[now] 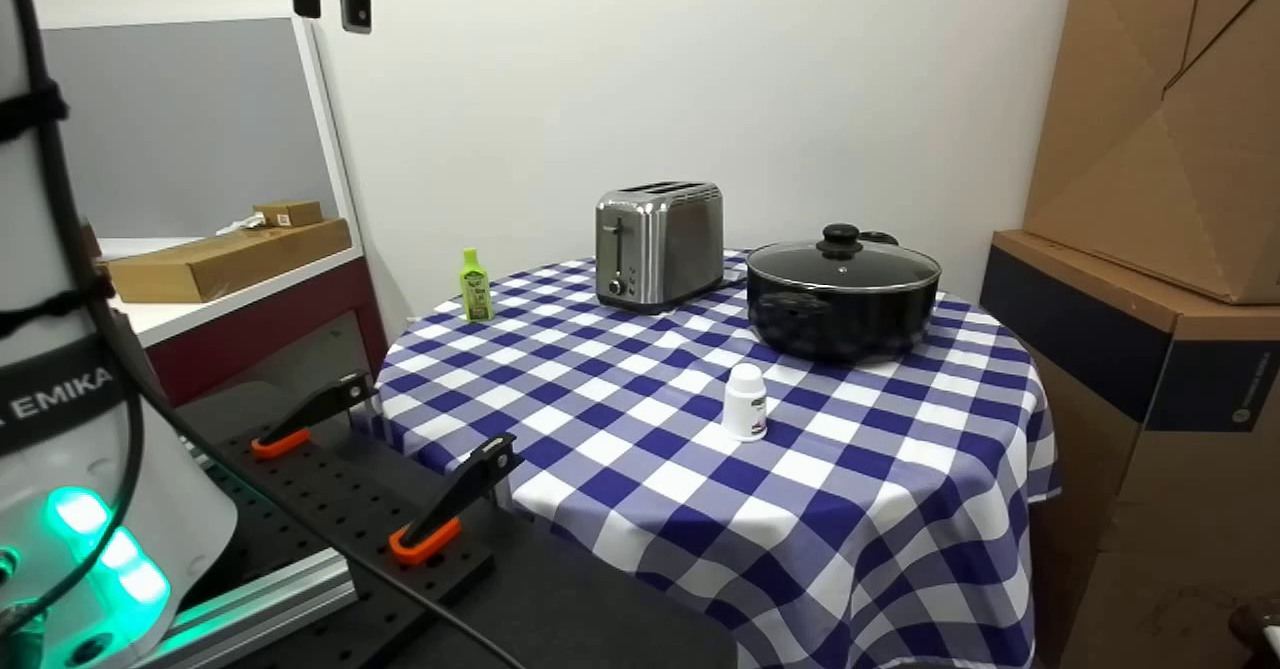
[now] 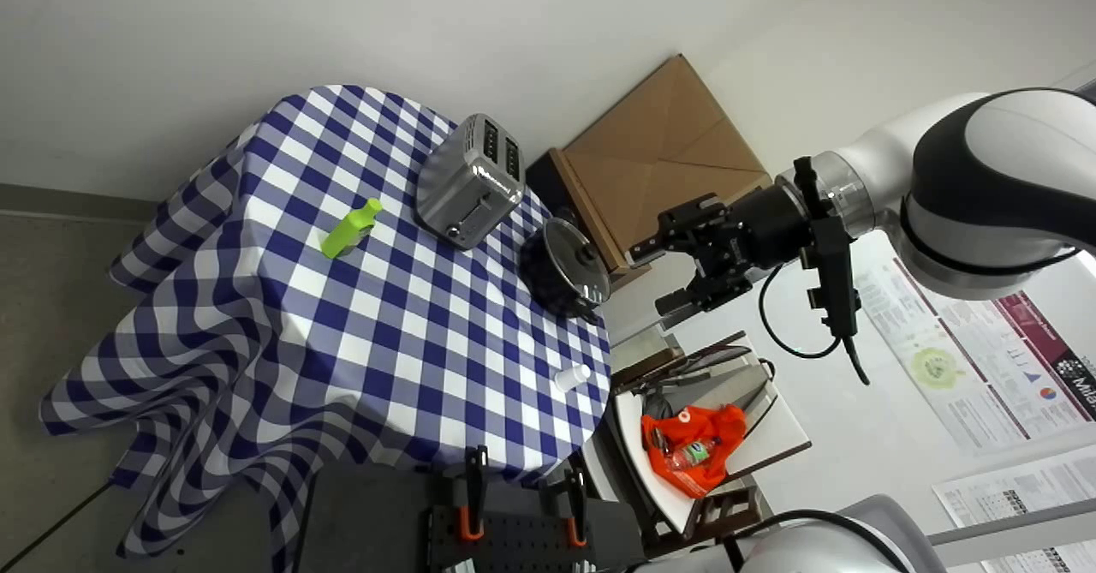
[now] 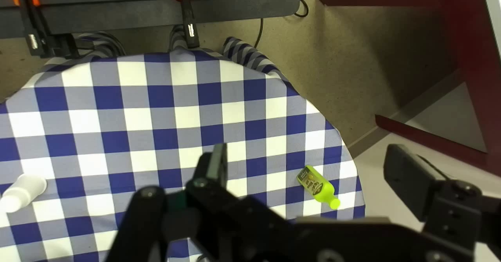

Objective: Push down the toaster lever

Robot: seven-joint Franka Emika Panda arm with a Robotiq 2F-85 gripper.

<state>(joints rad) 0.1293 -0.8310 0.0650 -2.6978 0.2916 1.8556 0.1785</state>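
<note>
Standing near toaster (image 1: 660, 249), lidded pot (image 1: 843, 304), contents hidden, green bottle (image 1: 476, 291)

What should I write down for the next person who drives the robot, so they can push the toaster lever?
The pincer is open and holds nothing, up in the air, away from the toaster.
The toaster stands on the checked tablecloth, between the green bottle and the black pot.
Done: no push that shows; the lever looks raised.
Left: bring the pincer to the lever and press it down.
</note>
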